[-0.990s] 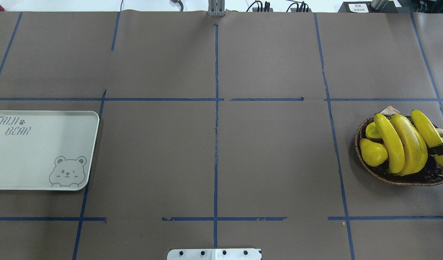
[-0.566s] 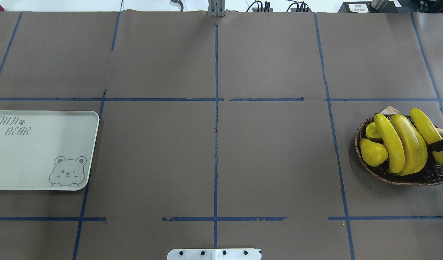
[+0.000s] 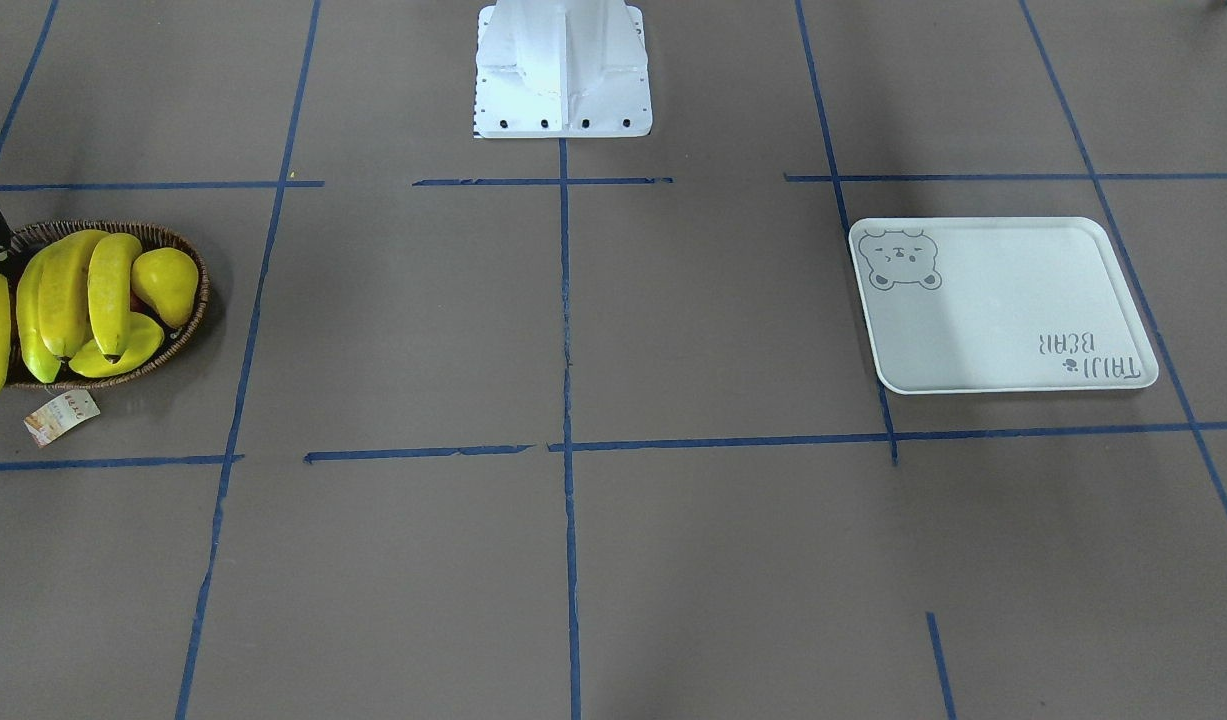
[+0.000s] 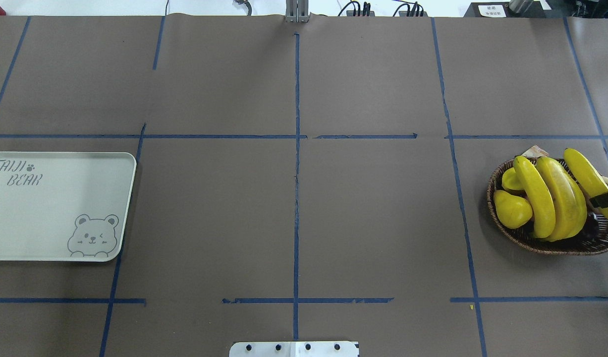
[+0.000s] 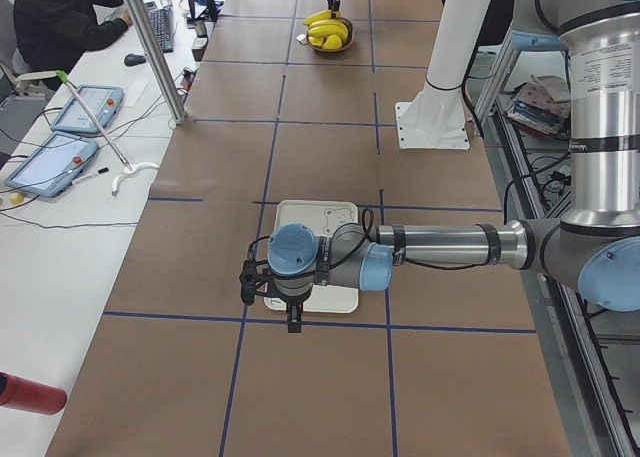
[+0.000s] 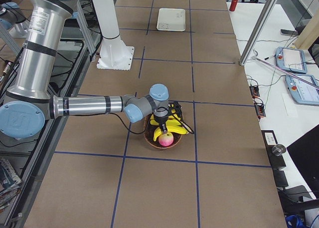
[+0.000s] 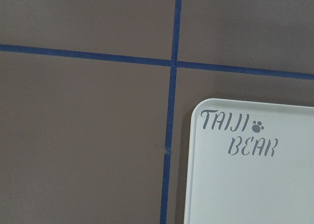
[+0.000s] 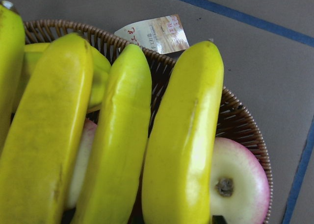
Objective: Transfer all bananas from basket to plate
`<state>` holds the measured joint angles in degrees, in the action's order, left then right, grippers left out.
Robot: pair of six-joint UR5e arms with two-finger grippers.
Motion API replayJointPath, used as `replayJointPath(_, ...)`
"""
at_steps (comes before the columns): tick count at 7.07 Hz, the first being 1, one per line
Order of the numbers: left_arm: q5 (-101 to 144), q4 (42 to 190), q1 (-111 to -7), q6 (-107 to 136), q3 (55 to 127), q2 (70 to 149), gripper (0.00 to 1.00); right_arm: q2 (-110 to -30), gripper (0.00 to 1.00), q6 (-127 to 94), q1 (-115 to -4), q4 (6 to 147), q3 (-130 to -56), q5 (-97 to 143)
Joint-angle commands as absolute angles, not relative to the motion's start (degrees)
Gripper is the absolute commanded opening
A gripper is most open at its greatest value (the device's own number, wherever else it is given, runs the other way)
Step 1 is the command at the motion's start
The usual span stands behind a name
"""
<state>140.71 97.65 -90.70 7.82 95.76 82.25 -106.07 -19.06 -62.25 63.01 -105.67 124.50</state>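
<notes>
The bananas (image 8: 181,136) look smooth and glossy, the basket (image 8: 245,131) rough woven wicker. The plate (image 4: 61,208) is smooth and matt, the table covering (image 4: 373,208) matt brown paper

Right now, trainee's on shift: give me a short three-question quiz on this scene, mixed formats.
1. True or false: the plate already holds fruit.
2. Which gripper hangs over the basket of bananas? A) left B) right C) neither
3. Fill in: a paper ___ lies just outside the basket.

Key:
1. False, the plate is bare.
2. B, the right gripper.
3. tag
</notes>
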Motion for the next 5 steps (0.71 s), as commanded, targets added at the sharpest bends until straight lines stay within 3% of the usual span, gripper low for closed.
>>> replayJointPath(1, 140.7, 97.6, -90.7, 7.8, 95.8, 82.4, 1.00, -106.3, 0.06, -19.0, -62.4, 62.8, -105.8, 124.5)
replayJointPath(2, 140.7, 97.6, -90.7, 7.8, 95.8, 82.4, 1.00, -106.4, 0.00, -18.7, -63.0, 62.8, -106.1, 124.5)
replayJointPath(5, 140.7, 97.6, -90.7, 7.8, 95.8, 82.4, 1.00, -106.3, 0.00, -18.5, -70.6, 63.3, -109.2, 130.5)
